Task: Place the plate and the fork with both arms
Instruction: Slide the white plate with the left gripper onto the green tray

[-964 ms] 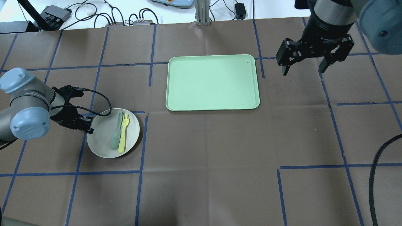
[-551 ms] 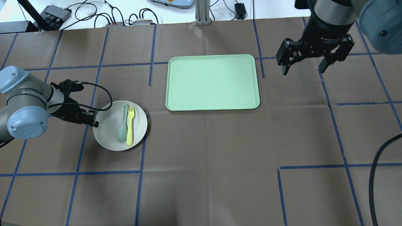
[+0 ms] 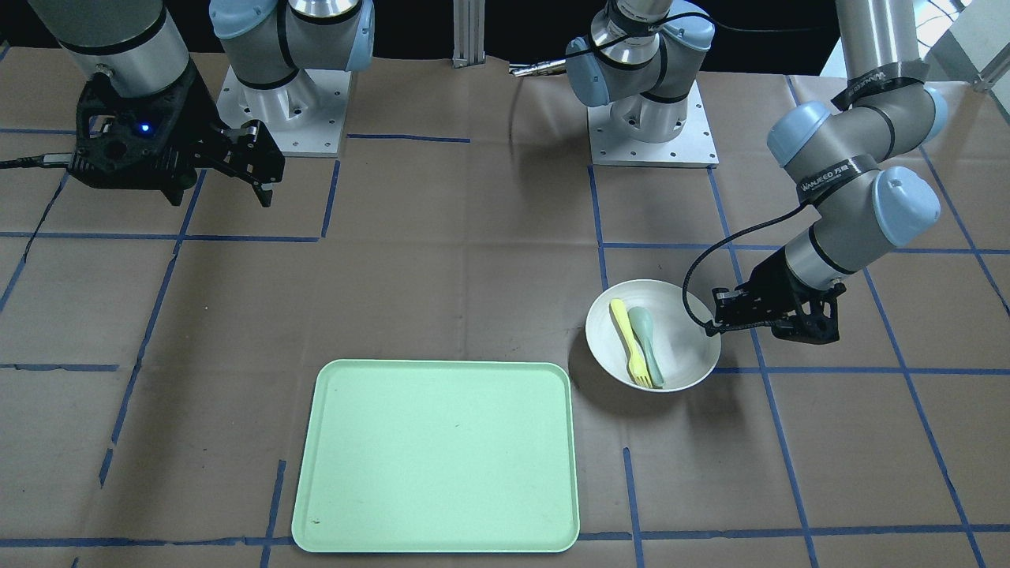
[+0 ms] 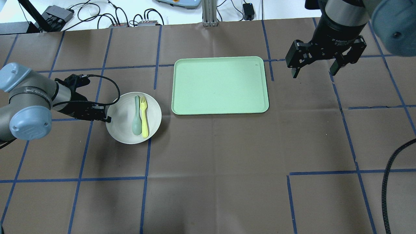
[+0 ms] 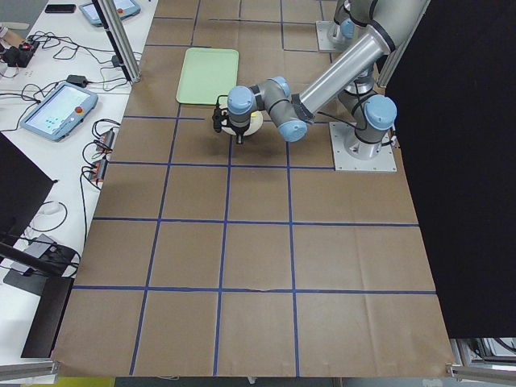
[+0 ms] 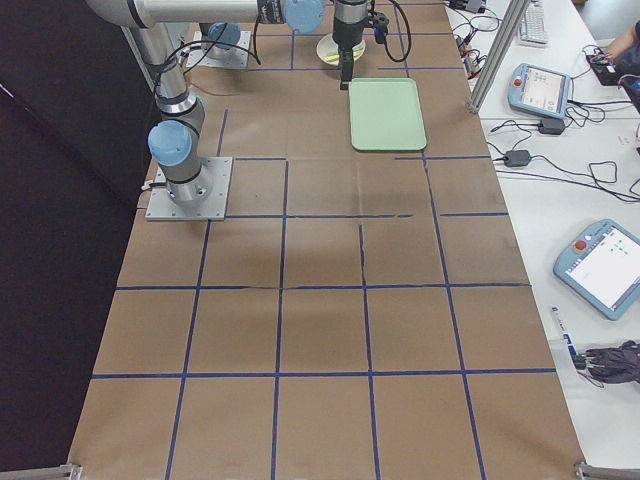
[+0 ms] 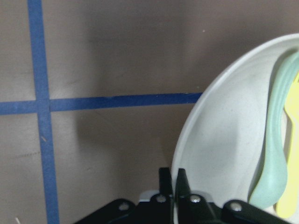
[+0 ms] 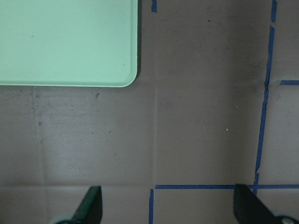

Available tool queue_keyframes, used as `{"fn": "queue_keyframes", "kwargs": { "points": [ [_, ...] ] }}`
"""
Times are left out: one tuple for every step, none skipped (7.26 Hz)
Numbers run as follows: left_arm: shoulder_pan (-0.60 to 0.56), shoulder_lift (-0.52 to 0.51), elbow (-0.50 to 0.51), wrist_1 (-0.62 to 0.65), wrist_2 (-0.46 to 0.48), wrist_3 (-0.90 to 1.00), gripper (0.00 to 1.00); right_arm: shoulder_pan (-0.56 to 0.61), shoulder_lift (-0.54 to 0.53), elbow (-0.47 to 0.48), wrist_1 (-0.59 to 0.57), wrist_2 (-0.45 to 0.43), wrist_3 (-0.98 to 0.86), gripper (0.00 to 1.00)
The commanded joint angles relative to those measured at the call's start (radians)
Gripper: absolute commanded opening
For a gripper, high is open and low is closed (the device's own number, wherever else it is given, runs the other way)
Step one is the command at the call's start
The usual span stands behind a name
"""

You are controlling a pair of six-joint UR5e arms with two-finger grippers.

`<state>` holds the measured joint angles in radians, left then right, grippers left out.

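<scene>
At plate (image 4: 121,130) rim, L end effector (image 4: 108,119) clamped on it; gap to tray (image 4: 220,85) edge; R end effector (image 4: 314,73) spread apart.

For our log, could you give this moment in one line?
left gripper: shut on plate | right gripper: open | fork: on plate

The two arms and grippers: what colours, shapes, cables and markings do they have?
Both arms are silver-grey tubes with light-blue round joint caps. The left arm has a black lettered band and a black cable looping at its wrist. The left gripper and right gripper are black, two-fingered.
</scene>
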<state>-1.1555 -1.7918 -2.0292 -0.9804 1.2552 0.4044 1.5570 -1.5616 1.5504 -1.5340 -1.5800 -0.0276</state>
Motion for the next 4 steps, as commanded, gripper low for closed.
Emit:
{"fn": "queue_keyframes", "kwargs": {
  "points": [
    [-0.110,-0.023,0.070,-0.003,-0.034,-0.163,0.08,0.000,0.000,0.000,0.000,0.000,0.000,1.00],
    [-0.160,-0.061,0.113,-0.004,-0.049,-0.238,0.07,0.000,0.000,0.000,0.000,0.000,0.000,1.00],
    [-0.215,-0.119,0.174,-0.004,-0.049,-0.277,0.07,0.000,0.000,0.000,0.000,0.000,0.000,1.00],
    [-0.278,-0.183,0.252,-0.012,-0.049,-0.324,0.06,0.000,0.000,0.000,0.000,0.000,0.000,1.00]
  ]
}}
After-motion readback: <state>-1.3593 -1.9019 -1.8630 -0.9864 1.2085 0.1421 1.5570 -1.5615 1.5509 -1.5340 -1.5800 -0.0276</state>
